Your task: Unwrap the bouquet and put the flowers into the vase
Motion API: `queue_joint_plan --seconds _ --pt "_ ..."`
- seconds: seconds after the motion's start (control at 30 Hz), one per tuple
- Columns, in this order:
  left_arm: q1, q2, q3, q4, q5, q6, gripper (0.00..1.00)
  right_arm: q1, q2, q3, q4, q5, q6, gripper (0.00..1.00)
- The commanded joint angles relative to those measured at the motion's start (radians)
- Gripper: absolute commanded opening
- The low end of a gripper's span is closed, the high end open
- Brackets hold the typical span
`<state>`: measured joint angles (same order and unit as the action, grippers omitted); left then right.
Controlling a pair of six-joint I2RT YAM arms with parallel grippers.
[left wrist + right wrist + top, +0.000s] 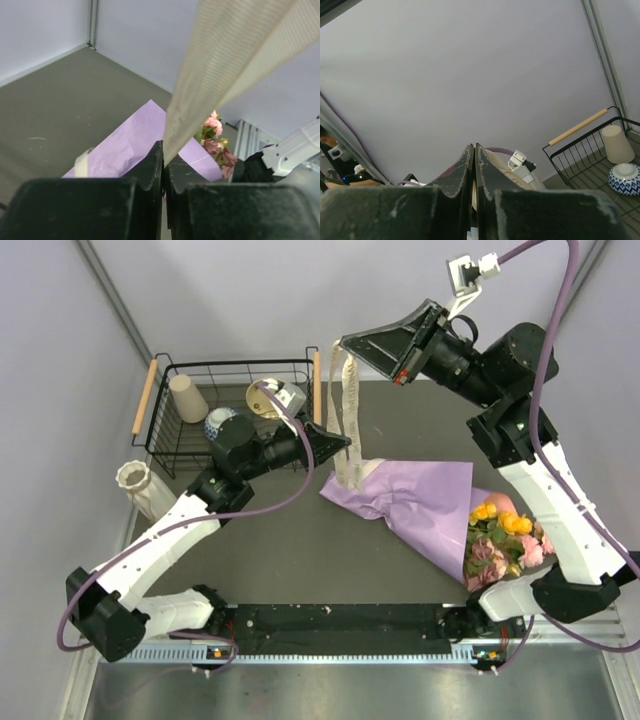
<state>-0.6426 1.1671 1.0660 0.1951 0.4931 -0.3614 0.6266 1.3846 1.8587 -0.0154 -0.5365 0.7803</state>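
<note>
Right tool [347,344] pinches the ribbon [351,400] up high, left tool [343,446] pinches it lower by the bouquet [420,502], likely taking it over from the right tool.

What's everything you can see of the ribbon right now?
The ribbon is cream, flat and ribbed like woven fabric. Two strands hang from the shut right pincer down over the narrow end of the purple paper cone. The left pincer is closed on it lower down, and the stretch above that grip looks taut.
</note>
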Motion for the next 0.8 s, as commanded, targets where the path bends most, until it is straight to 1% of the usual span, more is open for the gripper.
queue_joint_plan --seconds 0.0,0.07,0.1,0.17,0.2,0.23,0.27,0.3,0.33,0.37,0.4,0.43,0.47,0.5,0.53,0.6,0.77 --pt "-0.002 -0.060 0.031 -0.005 -0.023 0.047 0.00 0.010 -0.038 -0.019 0.023 0.015 -0.023 0.02" --pt "-0.003 -0.089 0.041 -0.043 -0.051 0.070 0.00 0.010 -0.038 -0.027 0.022 0.017 -0.026 0.03" --pt "-0.003 -0.099 0.048 -0.061 -0.071 0.094 0.00 0.010 -0.038 -0.029 0.020 0.018 -0.032 0.06" --pt "-0.003 -0.139 0.069 -0.127 -0.160 0.117 0.00 0.012 -0.041 -0.038 0.019 0.026 -0.039 0.16" --pt "-0.003 -0.153 0.077 -0.149 -0.201 0.145 0.00 0.010 -0.042 -0.044 0.017 0.033 -0.049 0.31" --pt "-0.002 -0.171 0.086 -0.176 -0.288 0.159 0.00 0.010 -0.044 -0.049 0.017 0.038 -0.055 0.40" --pt "-0.003 -0.205 0.104 -0.233 -0.333 0.174 0.00 0.010 -0.045 -0.056 -0.019 0.043 -0.059 0.50" --pt "-0.002 -0.221 0.120 -0.270 -0.381 0.202 0.00 0.010 -0.045 -0.061 -0.030 0.052 -0.071 0.66" --pt "-0.002 -0.236 0.135 -0.302 -0.439 0.216 0.00 0.010 -0.045 -0.065 -0.041 0.058 -0.078 0.73" --pt "-0.002 -0.266 0.172 -0.363 -0.546 0.231 0.00 0.010 -0.045 -0.072 -0.066 0.066 -0.081 0.78" --pt "-0.002 -0.282 0.187 -0.387 -0.598 0.268 0.00 0.010 -0.045 -0.075 -0.075 0.072 -0.088 0.86" --pt "-0.002 -0.294 0.207 -0.410 -0.637 0.289 0.00 0.010 -0.045 -0.079 -0.083 0.075 -0.093 0.87" --pt "-0.002 -0.316 0.250 -0.439 -0.721 0.311 0.00 0.010 -0.047 -0.088 -0.090 0.075 -0.099 0.87" --pt "-0.002 -0.325 0.273 -0.486 -0.763 0.347 0.00 0.010 -0.051 -0.093 -0.101 0.078 -0.113 0.87" --pt "0.000 -0.331 0.296 -0.512 -0.799 0.354 0.00 0.010 -0.052 -0.099 -0.109 0.081 -0.121 0.87" --pt "-0.002 -0.353 0.356 -0.558 -0.907 0.432 0.00 0.010 -0.061 -0.118 -0.132 0.096 -0.148 0.87" --pt "-0.002 -0.394 0.400 -0.586 -0.993 0.518 0.00 0.010 -0.084 -0.194 -0.170 0.148 -0.202 0.88"
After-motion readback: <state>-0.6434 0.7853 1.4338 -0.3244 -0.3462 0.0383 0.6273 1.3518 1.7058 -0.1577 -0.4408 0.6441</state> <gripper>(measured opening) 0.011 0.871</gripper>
